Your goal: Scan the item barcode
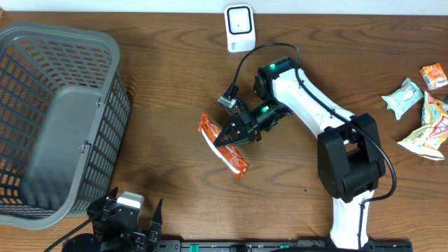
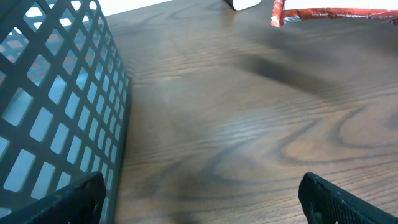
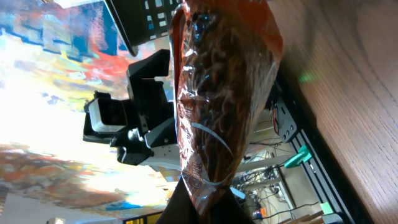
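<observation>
I have the right fingers [image 1: 235, 131] clamped on the orange packet [image 1: 234, 159] over the worktop [image 1: 175, 84], scanner [image 1: 239, 26] at twelve o'clock from it. Left fingers [image 1: 157, 213] stand wide apart at seven o'clock.

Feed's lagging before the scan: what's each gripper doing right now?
Left gripper: open, holding nothing.
Right gripper: shut on the orange snack packet.

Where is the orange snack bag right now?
In the overhead view, the orange snack bag is near the middle of the table, pinched in the right gripper, below the white scanner and right of the grey basket.
</observation>
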Robot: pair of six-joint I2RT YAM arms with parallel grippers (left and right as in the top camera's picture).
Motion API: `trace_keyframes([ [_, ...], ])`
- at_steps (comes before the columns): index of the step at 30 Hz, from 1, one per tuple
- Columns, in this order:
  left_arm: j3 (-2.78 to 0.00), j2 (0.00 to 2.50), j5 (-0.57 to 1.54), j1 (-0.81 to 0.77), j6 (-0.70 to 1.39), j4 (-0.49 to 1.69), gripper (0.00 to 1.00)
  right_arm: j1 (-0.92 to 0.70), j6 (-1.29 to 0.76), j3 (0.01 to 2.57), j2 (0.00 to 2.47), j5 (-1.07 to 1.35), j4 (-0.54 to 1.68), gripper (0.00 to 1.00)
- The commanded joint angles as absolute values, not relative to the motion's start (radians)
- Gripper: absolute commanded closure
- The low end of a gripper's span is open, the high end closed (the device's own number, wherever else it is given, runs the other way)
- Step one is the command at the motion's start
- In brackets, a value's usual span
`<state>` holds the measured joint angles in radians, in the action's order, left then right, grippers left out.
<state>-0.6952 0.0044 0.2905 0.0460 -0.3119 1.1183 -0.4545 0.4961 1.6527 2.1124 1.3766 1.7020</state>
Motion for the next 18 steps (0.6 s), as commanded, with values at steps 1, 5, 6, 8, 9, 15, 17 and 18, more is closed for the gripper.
trace_keyframes([
  [1, -0.699, 0.003, 0.303, 0.051, -0.317, 1.114, 0.02, -0.451, 0.440, 1.653, 2.097, 1.378, 1.702, 0.99],
  [5, -0.699, 0.003, 0.303, 0.051, -0.318, 1.115, 0.02, -0.451, 0.191, 1.653, 2.097, 1.360, 1.702, 0.99],
  [6, -0.699, 0.003, 0.303, 0.051, -0.318, 1.114, 0.02, -0.450, 0.146, 1.653, 2.097, 1.360, 1.702, 0.99],
  [8, -0.699, 0.003, 0.303, 0.051, -0.317, 1.114, 0.02, -0.448, 0.129, 1.653, 2.097, 1.361, 1.702, 0.99],
  [9, -0.699, 0.003, 0.303, 0.051, -0.318, 1.114, 0.02, -0.446, 0.128, 1.653, 2.097, 1.361, 1.702, 0.99],
  [15, -0.699, 0.003, 0.303, 0.051, -0.317, 1.114, 0.02, -0.446, 0.128, 1.653, 2.097, 1.319, 1.702, 0.99],
  [17, -0.699, 0.003, 0.303, 0.051, -0.318, 1.114, 0.02, -0.447, 0.128, 1.653, 2.097, 1.240, 1.668, 0.99],
  [18, -0.699, 0.003, 0.303, 0.051, -0.317, 1.115, 0.02, -0.447, 0.128, 1.653, 2.097, 1.199, 1.632, 0.99],
])
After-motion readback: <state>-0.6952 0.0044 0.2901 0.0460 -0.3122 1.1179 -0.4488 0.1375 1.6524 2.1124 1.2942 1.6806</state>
